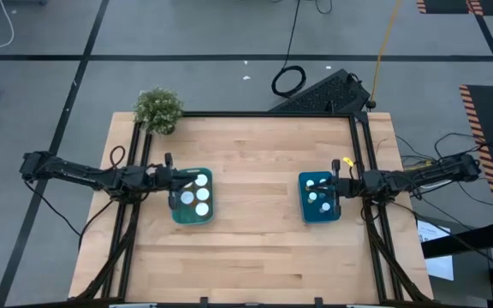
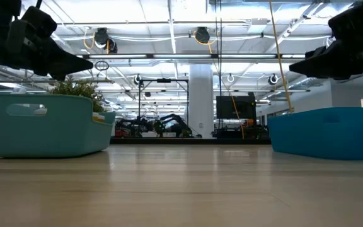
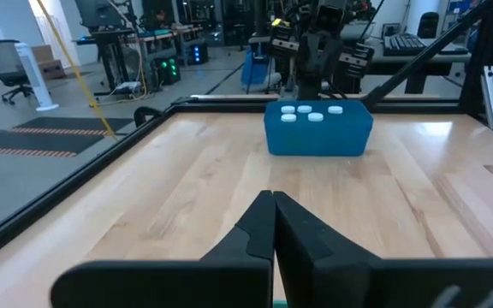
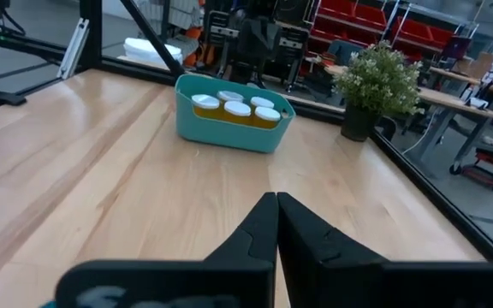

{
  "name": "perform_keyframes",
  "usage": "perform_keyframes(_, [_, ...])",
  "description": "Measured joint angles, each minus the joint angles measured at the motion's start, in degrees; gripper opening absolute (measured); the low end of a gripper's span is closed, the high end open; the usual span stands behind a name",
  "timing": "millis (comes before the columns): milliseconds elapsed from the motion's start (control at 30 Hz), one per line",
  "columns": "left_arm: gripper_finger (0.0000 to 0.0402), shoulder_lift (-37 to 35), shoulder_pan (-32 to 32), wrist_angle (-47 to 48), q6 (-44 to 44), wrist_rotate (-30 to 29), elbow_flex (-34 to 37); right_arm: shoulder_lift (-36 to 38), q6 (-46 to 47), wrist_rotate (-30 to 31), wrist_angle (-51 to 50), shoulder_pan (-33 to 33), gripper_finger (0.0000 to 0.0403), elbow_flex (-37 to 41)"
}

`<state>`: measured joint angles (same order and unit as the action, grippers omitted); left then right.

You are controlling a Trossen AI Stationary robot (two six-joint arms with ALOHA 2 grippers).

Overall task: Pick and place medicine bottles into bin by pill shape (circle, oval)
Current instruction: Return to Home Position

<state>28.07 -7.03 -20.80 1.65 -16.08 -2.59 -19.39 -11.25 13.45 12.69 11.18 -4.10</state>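
Observation:
A teal bin (image 1: 192,198) on the table's left holds several white-capped bottles (image 4: 234,108) with amber bodies. A blue bin (image 1: 319,198) on the right holds several smaller white-capped bottles (image 3: 308,112). My left gripper (image 3: 274,205) hovers shut over the teal bin's left edge, holding nothing. My right gripper (image 4: 276,205) hovers shut over the blue bin's right edge, also holding nothing. Both bins rest flat on the wooden table (image 1: 255,248).
A small potted plant (image 1: 158,109) stands at the table's far left corner. A black frame rail (image 1: 268,115) runs along the far edge. The wood between the two bins (image 1: 255,197) is bare.

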Motion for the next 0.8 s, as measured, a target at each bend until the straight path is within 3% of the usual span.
perform_keyframes(800, [0.0003,-0.14,-0.02,1.02,0.44,3.06,0.0,14.16,-3.0,-0.22,-6.46,0.0,0.0,1.49])
